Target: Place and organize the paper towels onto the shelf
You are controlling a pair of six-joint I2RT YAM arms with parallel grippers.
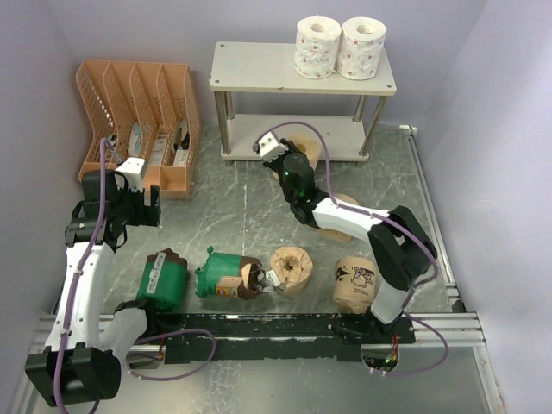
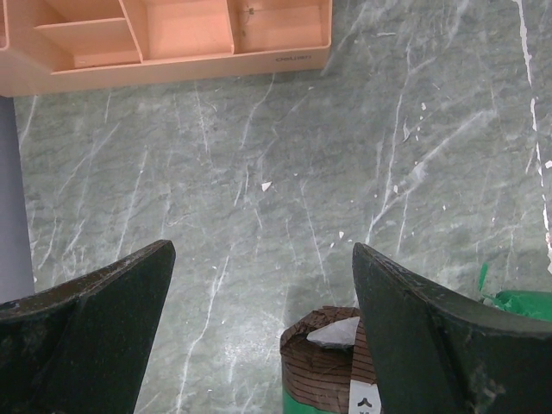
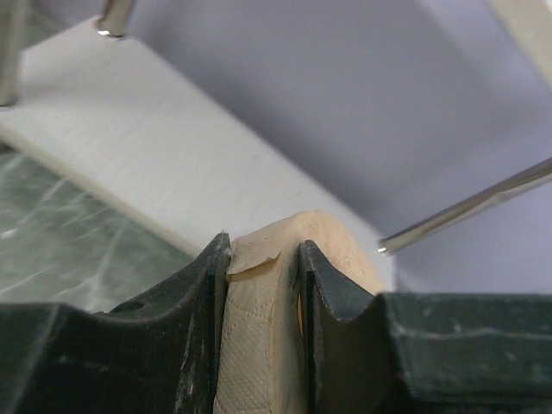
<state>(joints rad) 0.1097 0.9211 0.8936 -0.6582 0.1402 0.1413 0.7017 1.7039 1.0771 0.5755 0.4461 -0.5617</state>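
The shelf stands at the back, with two white red-specked paper towels upright on its top board. My right gripper is shut on the wall of a tan roll at the front edge of the lower board. Another tan roll lies under that arm. A third tan roll, a brown cartoon-print roll and two green-wrapped rolls sit near the front. My left gripper hangs open above the table, a green roll's brown end just below it.
An orange perforated file organizer stands at the back left, close to my left arm. The shelf's silver legs flank the lower board. Walls close the table on the left, right and back.
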